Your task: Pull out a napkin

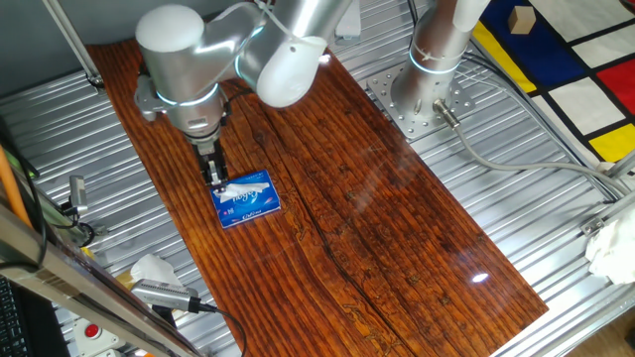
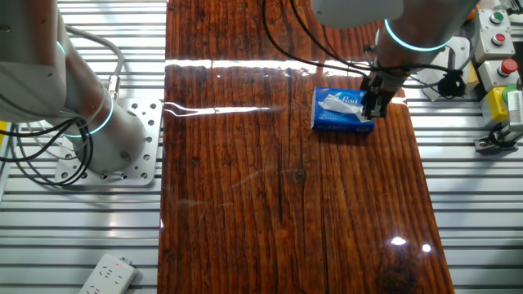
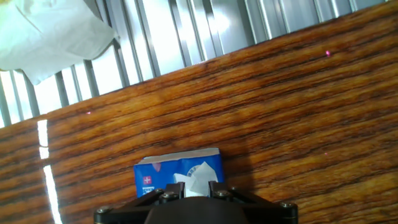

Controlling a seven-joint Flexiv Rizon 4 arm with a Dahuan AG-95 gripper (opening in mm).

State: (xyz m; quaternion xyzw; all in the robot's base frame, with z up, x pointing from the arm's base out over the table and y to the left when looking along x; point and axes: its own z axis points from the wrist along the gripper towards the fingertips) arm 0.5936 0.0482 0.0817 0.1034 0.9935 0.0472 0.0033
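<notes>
The small blue tissue pack [image 1: 250, 202] lies on the wooden board, also seen in the other fixed view [image 2: 341, 117] and at the bottom of the hand view [image 3: 155, 177]. A white napkin [image 1: 236, 188] sticks out of its top; it also shows in the other fixed view [image 2: 333, 100] and the hand view [image 3: 195, 177]. My gripper [image 1: 215, 181] points straight down at the pack's end [image 2: 372, 107]. In the hand view the gripper [image 3: 195, 186] has its two fingers close on either side of the napkin's white tip, which fills the gap between them.
A rounded white paper wad [image 1: 151, 268] lies off the board on the ribbed metal table, and shows at the top left of the hand view [image 3: 50, 31]. A second arm's base [image 1: 422, 94] stands at the board's far side. Button boxes [image 2: 494, 49] sit near the pack.
</notes>
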